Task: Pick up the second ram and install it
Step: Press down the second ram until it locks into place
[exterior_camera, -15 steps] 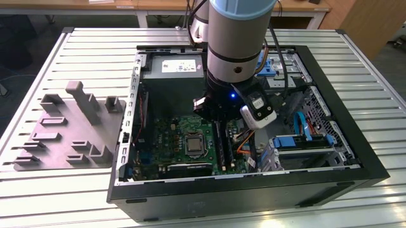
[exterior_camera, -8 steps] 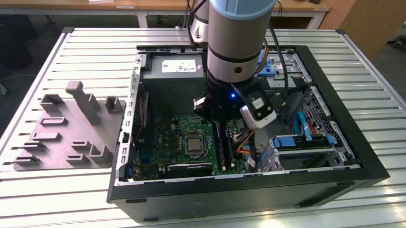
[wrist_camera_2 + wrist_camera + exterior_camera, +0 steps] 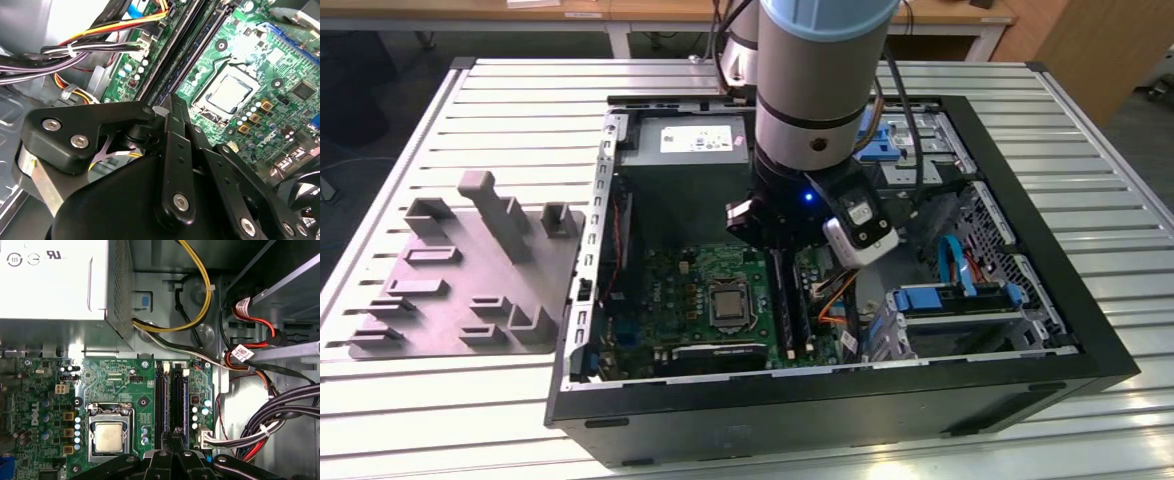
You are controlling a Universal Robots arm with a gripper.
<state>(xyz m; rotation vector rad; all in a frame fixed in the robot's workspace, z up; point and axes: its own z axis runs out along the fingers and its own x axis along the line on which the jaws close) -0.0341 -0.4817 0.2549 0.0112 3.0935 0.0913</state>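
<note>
My gripper [image 3: 781, 248] reaches down into the open computer case [image 3: 1067, 330], right over the pair of long black memory slots [image 3: 783, 300] beside the processor socket [image 3: 724, 303]. In both wrist views the gripper [image 3: 175, 436] [image 3: 169, 102] has its fingers drawn together, tips at the near end of the slots. The second ram [image 3: 181, 400] [image 3: 189, 62] shows as a thin dark blue-black strip running along the slot under the fingertips. The fingers do not pinch it; whether they rest on its edge is hidden by the gripper body.
The grey power-supply box [image 3: 55, 285] sits at the case's far end, with yellow and black cables [image 3: 200, 300] trailing beside the slots. Blue drive bays [image 3: 947, 295] fill the case on the exterior view's right. A grey moulded fixture tray [image 3: 454, 290] lies on the slatted table [image 3: 1067, 130].
</note>
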